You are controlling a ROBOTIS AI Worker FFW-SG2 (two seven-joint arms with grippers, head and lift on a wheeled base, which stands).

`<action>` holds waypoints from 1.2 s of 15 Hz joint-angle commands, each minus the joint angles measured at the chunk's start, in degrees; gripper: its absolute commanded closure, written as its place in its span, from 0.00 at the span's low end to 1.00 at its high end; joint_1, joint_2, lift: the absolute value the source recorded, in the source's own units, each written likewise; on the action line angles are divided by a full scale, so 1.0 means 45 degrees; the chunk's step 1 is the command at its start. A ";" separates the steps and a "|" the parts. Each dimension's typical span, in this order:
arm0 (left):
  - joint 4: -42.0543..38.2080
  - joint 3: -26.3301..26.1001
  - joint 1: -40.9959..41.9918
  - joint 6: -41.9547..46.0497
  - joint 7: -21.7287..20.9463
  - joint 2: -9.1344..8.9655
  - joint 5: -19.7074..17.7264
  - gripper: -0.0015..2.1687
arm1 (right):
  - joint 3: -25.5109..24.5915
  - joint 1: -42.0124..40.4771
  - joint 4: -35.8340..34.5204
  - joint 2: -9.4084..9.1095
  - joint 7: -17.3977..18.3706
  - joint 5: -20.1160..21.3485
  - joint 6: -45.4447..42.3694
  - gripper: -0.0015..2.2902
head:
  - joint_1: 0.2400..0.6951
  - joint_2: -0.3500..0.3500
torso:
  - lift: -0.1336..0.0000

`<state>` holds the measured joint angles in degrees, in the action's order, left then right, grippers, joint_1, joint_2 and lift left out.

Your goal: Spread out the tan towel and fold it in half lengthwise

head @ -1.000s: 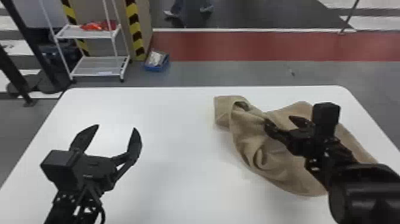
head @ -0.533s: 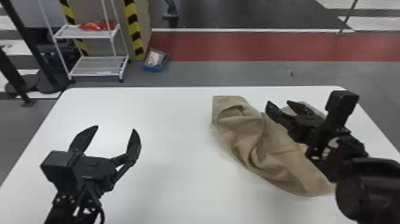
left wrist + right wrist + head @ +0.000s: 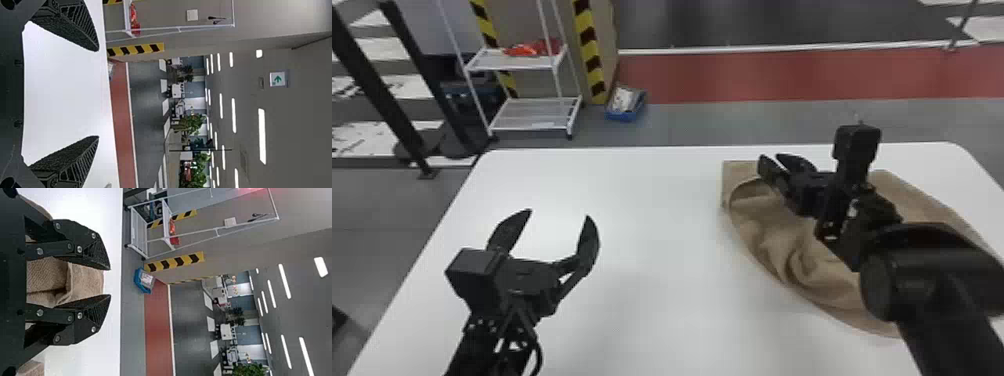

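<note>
Rumpled on the right of the counter [image 3: 652, 225], as a tan towel [image 3: 757, 225]. Above its far left end, with the right gripper [image 3: 770, 157] parted partway, gripping nothing. Farther left, with the left gripper [image 3: 558, 214] spread wide, empty.

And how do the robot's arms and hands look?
The left arm and right arm are black, with boxy wrist blocks; a dark cable loops on the left. The left hand and right hand have black, ridged, tapering fingers; the right shows silver screws.

White shelf rack [image 3: 542, 114]; red floor strip [image 3: 732, 77]
</note>
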<state>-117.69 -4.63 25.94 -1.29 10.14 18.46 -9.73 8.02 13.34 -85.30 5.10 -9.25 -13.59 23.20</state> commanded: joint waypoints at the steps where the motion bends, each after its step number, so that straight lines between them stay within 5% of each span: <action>1: 0.0020 0.0072 -0.0004 0.0022 0.0011 0.0039 -0.0045 0.04 | 0.0230 0.0101 0.0226 -0.0060 0.0004 0.0265 0.0031 0.33 | 1.00 0.66 | 0.04; 3: 0.0137 0.0072 -0.0043 0.0061 0.0011 0.0039 -0.0084 0.04 | 0.0074 -0.0094 0.0187 -0.0040 0.0004 0.0207 0.0226 0.32 | 1.00 0.67 | 0.04; 5: 0.0254 -0.0026 -0.0141 0.0061 -0.0008 0.0020 -0.0084 0.04 | 0.0074 -0.0153 0.0109 0.0038 0.0219 0.0519 0.0226 0.14 | 1.00 0.67 | 0.04; 10: 0.0371 -0.0026 -0.0141 0.0139 0.0011 -0.0019 -0.0084 0.04 | 0.0015 0.0414 0.1163 0.0155 0.0238 0.0871 0.0109 0.15 | 1.00 0.64 | 0.04; 14: 0.0371 -0.0026 -0.0141 0.0139 0.0011 -0.0039 -0.0065 0.04 | 0.0015 0.0726 0.1808 0.0155 0.0023 0.0890 0.0109 0.22 | 1.00 0.63 | 0.04; 18: 0.0371 -0.0026 -0.0141 0.0139 0.0011 -0.0039 -0.0065 0.04 | 0.0035 0.0882 0.1808 0.0155 -0.0094 0.0910 0.0538 0.42 | 1.00 0.63 | 0.04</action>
<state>-116.02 -4.74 25.31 -0.66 10.19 18.28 -10.02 8.11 16.99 -77.18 5.82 -9.50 -9.48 24.57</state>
